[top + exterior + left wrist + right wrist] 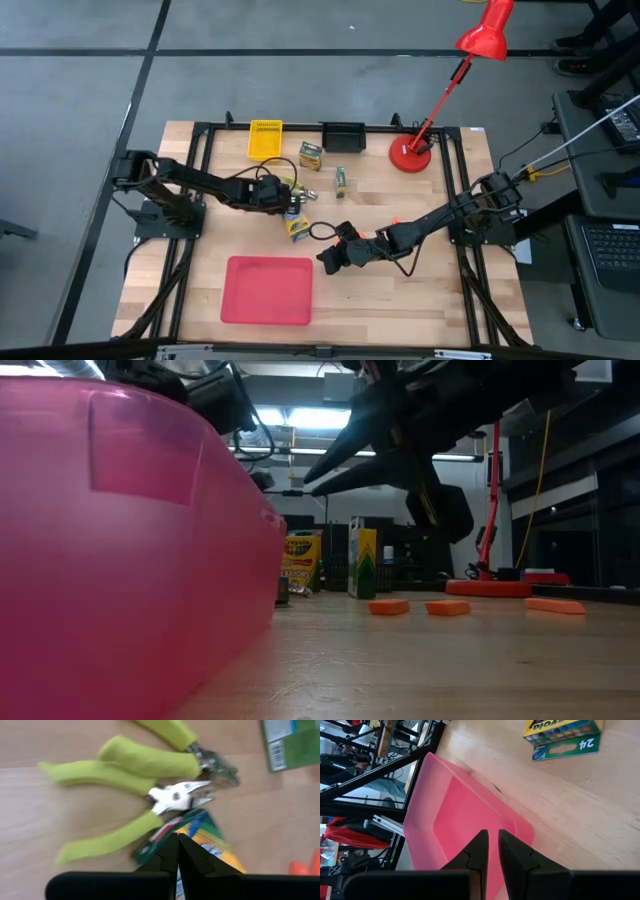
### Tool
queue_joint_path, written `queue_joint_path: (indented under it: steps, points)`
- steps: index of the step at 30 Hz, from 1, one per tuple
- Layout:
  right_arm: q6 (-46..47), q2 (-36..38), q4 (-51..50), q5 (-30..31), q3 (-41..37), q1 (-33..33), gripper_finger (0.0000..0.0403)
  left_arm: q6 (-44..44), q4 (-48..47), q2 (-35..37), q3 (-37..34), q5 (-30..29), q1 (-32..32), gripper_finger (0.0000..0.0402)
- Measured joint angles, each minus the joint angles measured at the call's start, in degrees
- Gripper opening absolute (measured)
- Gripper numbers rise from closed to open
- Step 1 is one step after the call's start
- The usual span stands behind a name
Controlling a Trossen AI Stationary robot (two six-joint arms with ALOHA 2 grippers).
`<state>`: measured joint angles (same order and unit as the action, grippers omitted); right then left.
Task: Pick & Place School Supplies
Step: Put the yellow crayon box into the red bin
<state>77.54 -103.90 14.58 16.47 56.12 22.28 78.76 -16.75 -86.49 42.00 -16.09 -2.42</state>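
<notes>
While L gripper (177,851) sat closed, empty, over crayon box (200,837), R gripper (490,851), narrow, held nothing visible beside tray (465,815); next: regrasp needed.

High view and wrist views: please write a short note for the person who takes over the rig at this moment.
Left hand: shut, empty, above the green-handled pliers and a crayon box.
Right hand: over the right edge of the red tray.
Two more crayon boxes and the orange pieces are on the table.
Done: nothing shows in the tray.
Left: all supplies.
</notes>
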Motion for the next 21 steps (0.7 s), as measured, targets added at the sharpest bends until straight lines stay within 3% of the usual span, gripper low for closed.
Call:
queue_joint_path:
  steps: [6, 21]
  points:
    - [0.0, 0.0, 0.1, 0.4, 0.0, 0.0, 0.0048, -1.3, -1.9, 1.2, 0.0, 3.2, 0.9, 0.0003]
    - [-0.5, 0.0, 0.0, 0.6, 0.0, 0.0, 0.0048, -1.9, -5.7, 0.0, 0.2, 0.7, -0.1, 0.0003]
